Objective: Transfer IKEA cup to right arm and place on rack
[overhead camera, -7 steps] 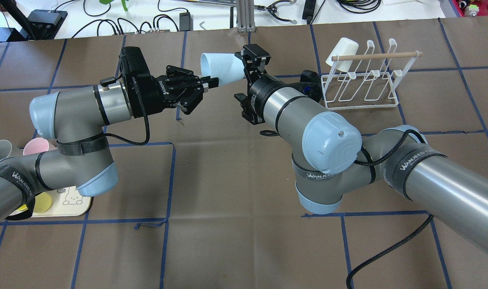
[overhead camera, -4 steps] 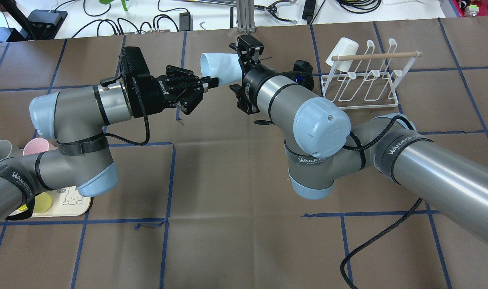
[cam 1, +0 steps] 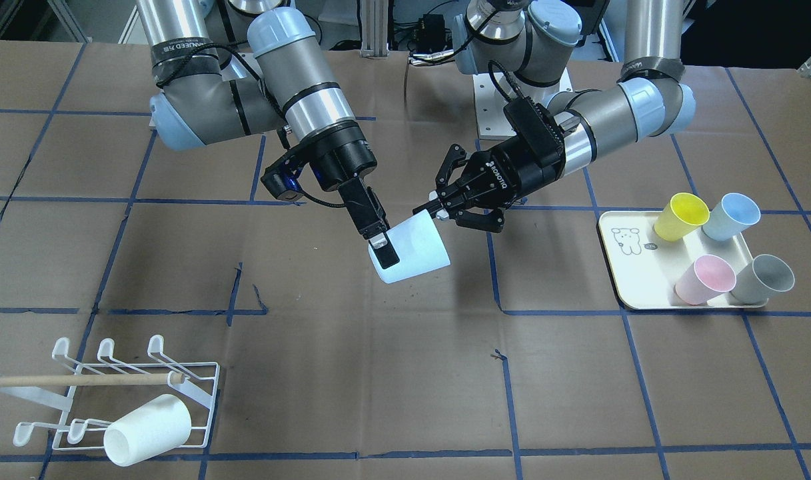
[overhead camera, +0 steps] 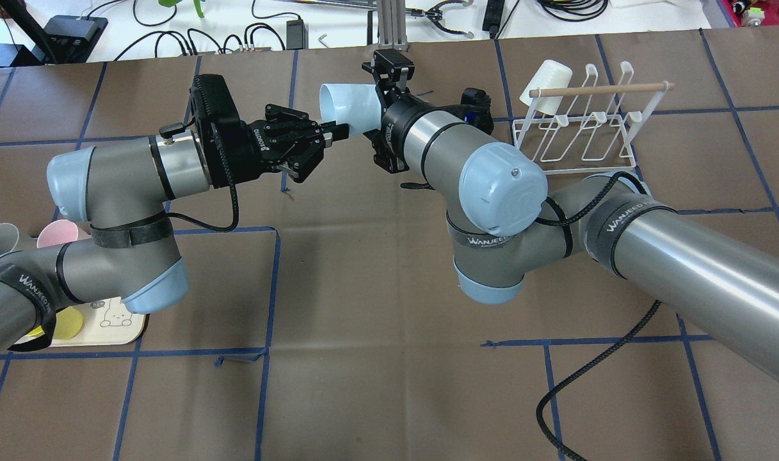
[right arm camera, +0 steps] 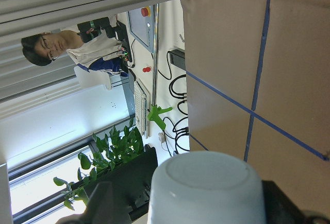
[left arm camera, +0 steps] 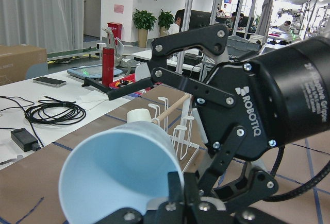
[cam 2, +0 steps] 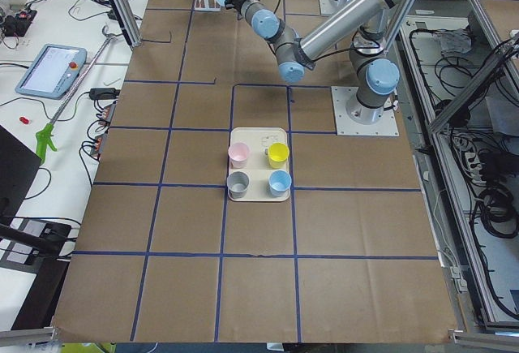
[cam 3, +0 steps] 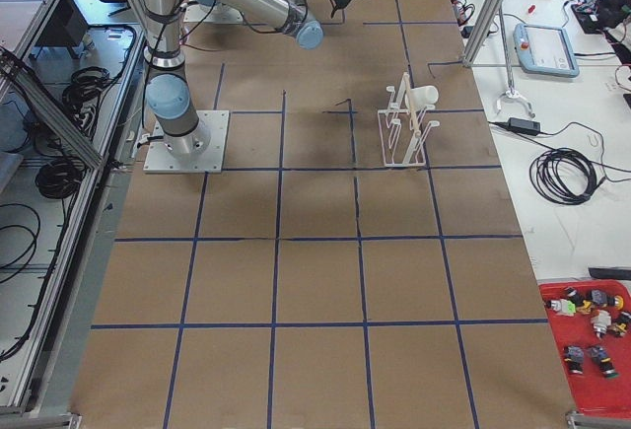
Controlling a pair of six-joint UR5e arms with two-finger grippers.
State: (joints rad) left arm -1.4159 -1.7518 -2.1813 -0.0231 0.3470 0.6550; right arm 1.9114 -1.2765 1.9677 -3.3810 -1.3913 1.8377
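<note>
Seen from overhead, the left arm [overhead camera: 120, 173] covers most of the tray [overhead camera: 117, 322] and its cups [overhead camera: 56, 232]. The blue cup [cam 1: 418, 250] hides one finger of the right gripper [cam 1: 388, 257], so its grip is unclear. In the side views it is too small to judge.

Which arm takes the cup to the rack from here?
Right. The right gripper straddles the base of the cup, and the rack stands on that arm's side of the table. The left gripper only pinches the rim, farther from the rack.
</note>
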